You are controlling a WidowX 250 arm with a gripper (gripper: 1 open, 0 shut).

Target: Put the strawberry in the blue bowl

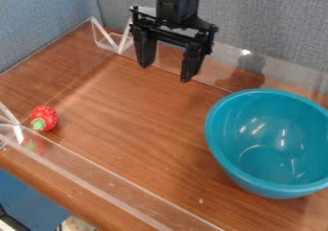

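Reaching down from the 12 o'clock edge of the view, a black robot arm hung over the far side of a brown wood-grain desk [141,129]. Gray-blue fabric-like panels [275,19] rose behind it, and a transparent strip [115,192] ran along the near edge, from 9 o'clock toward 6 o'clock. White angular frames stood at 11 o'clock and 9 o'clock.

The strawberry [44,118], small and bright red with a green cap turned toward the camera, lay on the desk at 9 o'clock, near the white frame there. Well apart from it, the blue bowl [269,143], large, round and glossy, sat upright at 4 o'clock, light glinting off its smooth interior.

The end effector [168,68] pointed downward at 12 o'clock, its two dark fingers spread wide with nothing between them, above the desk and apart from both items.
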